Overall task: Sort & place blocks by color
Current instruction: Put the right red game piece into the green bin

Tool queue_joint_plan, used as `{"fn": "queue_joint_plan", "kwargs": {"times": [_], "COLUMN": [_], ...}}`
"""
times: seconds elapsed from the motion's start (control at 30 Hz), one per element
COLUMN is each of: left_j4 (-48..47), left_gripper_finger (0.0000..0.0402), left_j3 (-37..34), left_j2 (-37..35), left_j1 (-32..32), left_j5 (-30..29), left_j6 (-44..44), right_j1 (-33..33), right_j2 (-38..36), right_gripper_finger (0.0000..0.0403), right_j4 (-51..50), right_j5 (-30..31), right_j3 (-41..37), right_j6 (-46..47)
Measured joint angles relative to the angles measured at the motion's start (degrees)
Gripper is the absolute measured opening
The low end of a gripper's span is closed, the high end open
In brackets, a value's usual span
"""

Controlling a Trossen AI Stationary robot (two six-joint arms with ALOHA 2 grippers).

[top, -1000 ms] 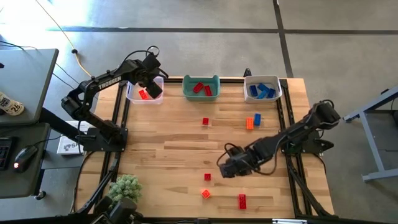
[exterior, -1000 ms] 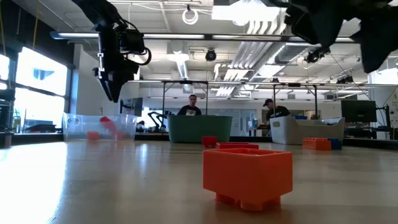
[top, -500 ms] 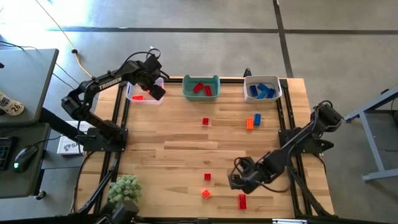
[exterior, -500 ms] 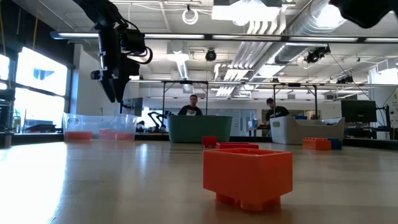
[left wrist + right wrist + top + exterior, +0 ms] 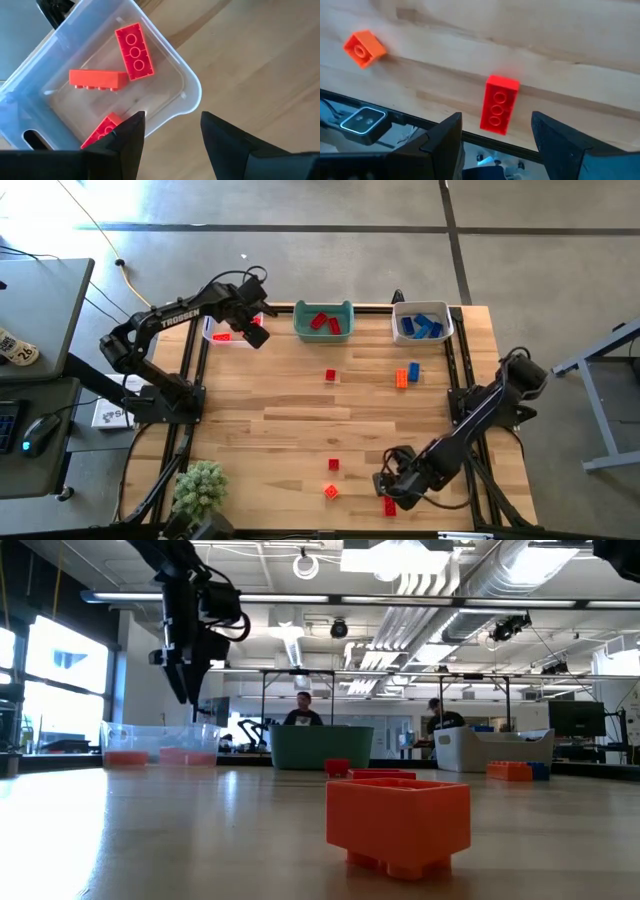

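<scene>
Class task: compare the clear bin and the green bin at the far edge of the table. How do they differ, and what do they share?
The clear bin has see-through walls; the green bin is solid teal. The clear bin sits at the table's left corner, the green bin nearer the middle. The left claw hangs open over the clear bin's edge; nothing hangs over the green bin. Both hold red-looking bricks.

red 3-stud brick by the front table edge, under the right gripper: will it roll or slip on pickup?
The red brick looks rigid and flat-sided, lying flat, so rolling seems unlikely. Smooth plastic may slip slightly between the open right gripper fingers. It is small, probably light.
</scene>
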Motion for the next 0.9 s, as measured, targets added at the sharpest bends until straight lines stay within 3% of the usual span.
{"fn": "queue_joint_plan", "kwargs": {"times": [0.9], "left_j4": [-0.28], "left_gripper_finger": [0.0182], "left_j3": [0.0], "left_j2": [0.0], "left_j1": [-0.94], "left_j5": [-0.71], "left_j6": [-3.91], "right_j1": [0.99], "right_j2": [12.49], "right_gripper_finger": [0.0227], "right_j4": [9.35], "right_j5": [-4.35], "right_j3": [0.0], "right_j6": [-0.15]}}
